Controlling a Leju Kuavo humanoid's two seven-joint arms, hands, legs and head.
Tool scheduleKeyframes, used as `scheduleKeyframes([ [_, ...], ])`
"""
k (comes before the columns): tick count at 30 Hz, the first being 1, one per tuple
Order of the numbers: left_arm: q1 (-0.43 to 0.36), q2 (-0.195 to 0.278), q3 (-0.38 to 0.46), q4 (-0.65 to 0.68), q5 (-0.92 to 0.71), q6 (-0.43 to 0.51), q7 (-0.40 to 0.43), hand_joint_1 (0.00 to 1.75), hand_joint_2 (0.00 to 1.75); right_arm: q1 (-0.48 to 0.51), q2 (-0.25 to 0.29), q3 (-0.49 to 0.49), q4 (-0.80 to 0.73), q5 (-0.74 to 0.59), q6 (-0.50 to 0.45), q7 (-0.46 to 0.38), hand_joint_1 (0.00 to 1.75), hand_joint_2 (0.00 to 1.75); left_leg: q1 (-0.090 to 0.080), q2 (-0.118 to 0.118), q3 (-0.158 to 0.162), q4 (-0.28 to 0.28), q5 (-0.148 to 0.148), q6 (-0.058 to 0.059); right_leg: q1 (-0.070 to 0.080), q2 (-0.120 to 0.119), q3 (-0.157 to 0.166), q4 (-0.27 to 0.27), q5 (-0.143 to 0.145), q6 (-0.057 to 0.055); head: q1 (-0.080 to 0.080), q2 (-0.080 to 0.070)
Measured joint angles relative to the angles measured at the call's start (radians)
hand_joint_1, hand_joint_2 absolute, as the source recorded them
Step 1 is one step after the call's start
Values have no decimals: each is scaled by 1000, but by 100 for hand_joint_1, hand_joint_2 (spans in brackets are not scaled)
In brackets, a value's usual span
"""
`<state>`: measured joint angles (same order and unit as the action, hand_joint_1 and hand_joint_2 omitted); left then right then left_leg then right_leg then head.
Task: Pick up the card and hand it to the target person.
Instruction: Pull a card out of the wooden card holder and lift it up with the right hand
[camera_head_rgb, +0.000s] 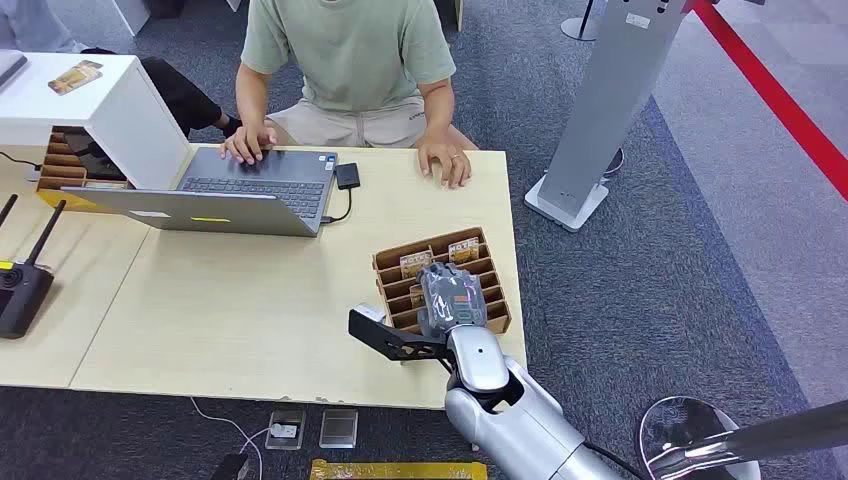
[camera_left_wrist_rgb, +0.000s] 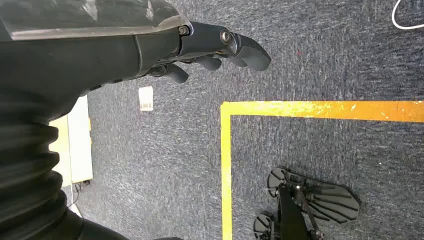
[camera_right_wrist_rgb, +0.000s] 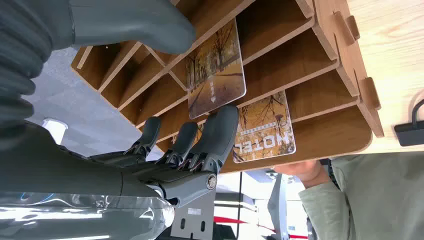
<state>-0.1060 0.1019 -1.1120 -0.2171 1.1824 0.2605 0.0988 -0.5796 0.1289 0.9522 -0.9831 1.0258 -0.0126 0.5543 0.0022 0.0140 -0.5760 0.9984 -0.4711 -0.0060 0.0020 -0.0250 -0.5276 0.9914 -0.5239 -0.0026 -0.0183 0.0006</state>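
A brown wooden slotted rack (camera_head_rgb: 497, 300) stands at the table's near right, with cards upright in its slots. My right hand (camera_head_rgb: 450, 295) hovers over it. In the right wrist view a card printed with autumn trees (camera_right_wrist_rgb: 215, 70) stands in a slot of the rack (camera_right_wrist_rgb: 320, 65), with the thumb (camera_right_wrist_rgb: 130, 25) on one side and the fingers (camera_right_wrist_rgb: 220, 130) on the other, apart around it. A second card marked HOTEL (camera_right_wrist_rgb: 265, 130) sits one slot further. The person (camera_head_rgb: 350, 60) sits across the table, one hand on a laptop. My left hand (camera_left_wrist_rgb: 200, 50) hangs over the floor, holding nothing.
An open laptop (camera_head_rgb: 230, 190) lies mid-table with a dongle beside it. A white box (camera_head_rgb: 90, 100) stands at the far left over another card rack, and a black controller (camera_head_rgb: 20, 285) lies at the left edge. A grey stand (camera_head_rgb: 600, 110) rises right of the table.
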Motion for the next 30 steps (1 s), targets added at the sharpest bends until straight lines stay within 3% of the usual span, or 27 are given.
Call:
scheduleKeyframes([
  [7,0,0,0,0,-1,0,0,0,175,0,0,0,13,0,0,0,81,175,0,0,0,0,0,0,0,0,0,0,0,0,0,0],
  [11,0,0,0,0,-1,0,0,0,175,1,0,0,20,0,1,0,109,175,0,0,0,0,0,0,0,0,0,0,0,0,0,0],
  [21,0,-1,0,0,-1,-2,0,0,175,1,0,-1,21,-3,2,0,130,175,0,0,0,0,0,0,0,0,0,0,0,0,0,0],
  [30,0,-1,0,0,-4,-1,-14,0,175,3,0,-1,21,-4,-2,-5,134,175,0,0,1,0,0,0,0,0,0,0,0,0,0,0],
])
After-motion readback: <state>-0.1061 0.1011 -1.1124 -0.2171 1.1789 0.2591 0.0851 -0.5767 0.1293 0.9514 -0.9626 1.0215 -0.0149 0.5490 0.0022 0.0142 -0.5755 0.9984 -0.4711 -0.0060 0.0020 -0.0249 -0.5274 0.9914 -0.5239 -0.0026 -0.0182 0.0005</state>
